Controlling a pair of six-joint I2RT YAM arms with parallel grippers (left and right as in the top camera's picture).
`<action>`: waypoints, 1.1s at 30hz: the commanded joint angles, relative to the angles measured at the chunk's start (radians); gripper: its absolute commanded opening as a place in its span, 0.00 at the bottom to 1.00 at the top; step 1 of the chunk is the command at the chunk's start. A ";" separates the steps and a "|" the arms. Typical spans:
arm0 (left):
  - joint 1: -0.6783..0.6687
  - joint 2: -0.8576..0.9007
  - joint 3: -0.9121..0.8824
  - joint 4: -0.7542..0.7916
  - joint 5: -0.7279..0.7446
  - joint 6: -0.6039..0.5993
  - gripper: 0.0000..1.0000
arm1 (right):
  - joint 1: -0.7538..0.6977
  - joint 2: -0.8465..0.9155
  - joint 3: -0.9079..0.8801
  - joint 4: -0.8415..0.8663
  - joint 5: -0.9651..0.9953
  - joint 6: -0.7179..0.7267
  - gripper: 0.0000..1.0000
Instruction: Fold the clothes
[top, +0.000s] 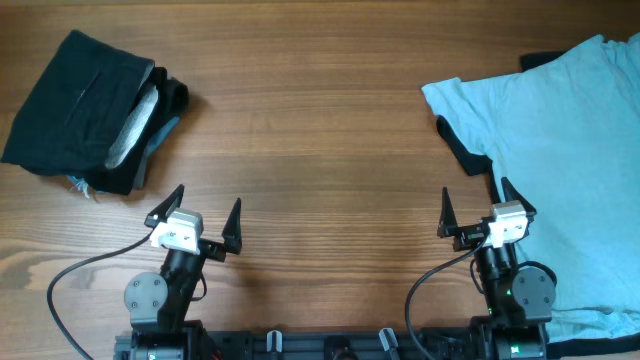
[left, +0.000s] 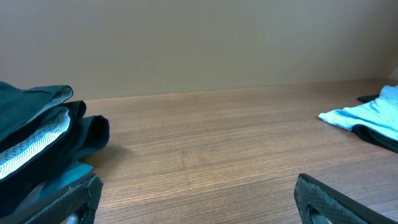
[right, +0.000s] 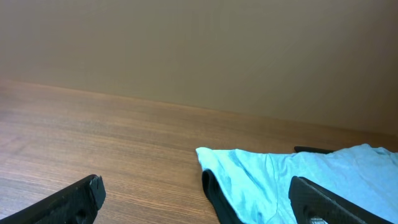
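Note:
A folded pile topped by black cloth (top: 80, 100), with a pale mesh layer and a teal edge showing at its side, lies at the far left; it also shows in the left wrist view (left: 37, 143). A light blue T-shirt (top: 560, 130) lies spread at the right over a black garment (top: 462, 150) that peeks from under its sleeve; both show in the right wrist view (right: 280, 174). My left gripper (top: 203, 215) is open and empty near the front edge, right of the pile. My right gripper (top: 478, 208) is open and empty, at the T-shirt's left edge.
The wooden table (top: 320, 120) stretches bare between the pile and the T-shirt. A plain wall stands behind the far edge in both wrist views. Cables run from both arm bases at the front edge.

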 joint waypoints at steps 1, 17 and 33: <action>-0.006 -0.008 -0.005 -0.001 -0.008 0.001 1.00 | -0.004 -0.009 -0.001 0.003 -0.015 0.014 1.00; -0.006 -0.008 -0.005 0.000 -0.008 0.001 1.00 | -0.004 -0.009 -0.001 0.003 -0.015 0.014 1.00; -0.006 -0.008 -0.005 0.000 -0.008 0.001 1.00 | -0.004 -0.009 -0.001 0.003 -0.015 0.014 1.00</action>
